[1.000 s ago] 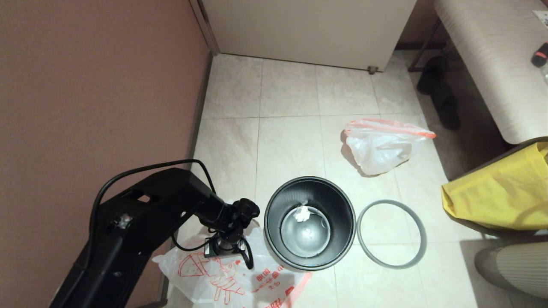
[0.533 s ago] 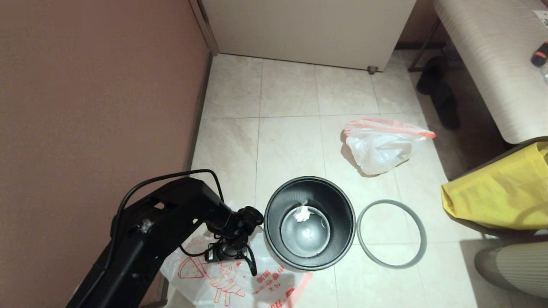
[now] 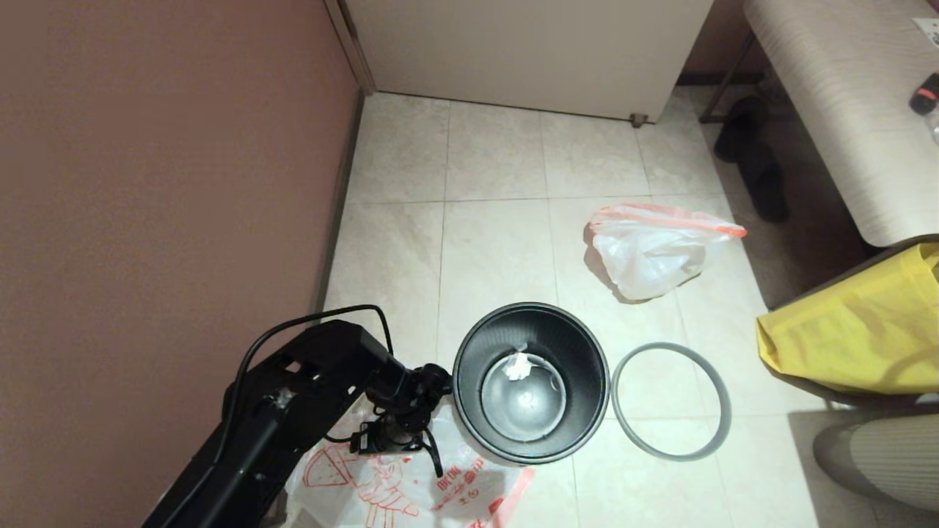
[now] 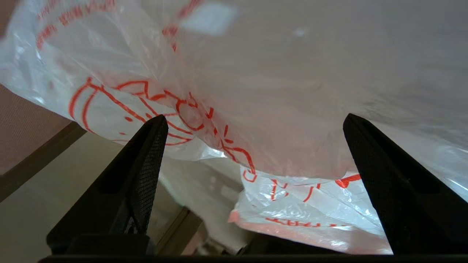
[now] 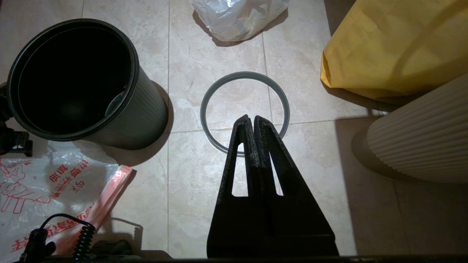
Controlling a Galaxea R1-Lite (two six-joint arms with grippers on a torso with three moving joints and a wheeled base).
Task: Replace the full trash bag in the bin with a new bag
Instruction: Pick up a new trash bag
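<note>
Left gripper (image 4: 252, 146) fingers spread wide, hovering just above the new bag (image 3: 411, 491), nothing pinched yet. Looks like a pick approach, though the exact target fold is hard to call. Arm reaches in from 7 o'clock, wrist tipped down at the bag, just beside the bin (image 3: 530, 381) at its 8 o'clock. Bin stands unlined; rim ring (image 3: 671, 401) off at 3 o'clock, full trash bag (image 3: 653, 249) at 1 o'clock. Right gripper (image 5: 253, 120) pressed together, parked high, pointing toward the ring.
</note>
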